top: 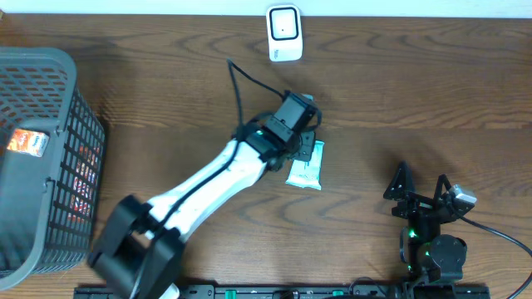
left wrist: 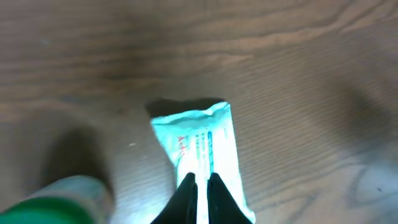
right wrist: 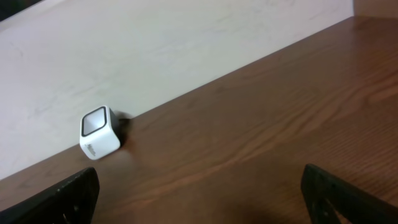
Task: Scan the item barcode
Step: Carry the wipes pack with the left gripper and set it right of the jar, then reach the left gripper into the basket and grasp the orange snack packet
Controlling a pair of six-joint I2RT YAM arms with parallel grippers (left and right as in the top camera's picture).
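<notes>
The item is a white and teal packet (top: 305, 170) lying flat on the wooden table; the left wrist view shows it (left wrist: 199, 140) lengthwise under the fingers. My left gripper (top: 304, 143) is shut, its fingertips (left wrist: 200, 179) over the packet's near half; whether they pinch the wrapper I cannot tell. The white cube scanner (top: 283, 33) stands at the table's far edge, also in the right wrist view (right wrist: 99, 132). My right gripper (top: 420, 189) is open at the near right, nothing between its fingers (right wrist: 199, 193). No barcode shows.
A grey mesh basket (top: 41, 158) with orange packets fills the left side. A blurred green and white shape (left wrist: 56, 199) sits low left in the left wrist view. A pale wall (right wrist: 155, 50) runs behind the scanner.
</notes>
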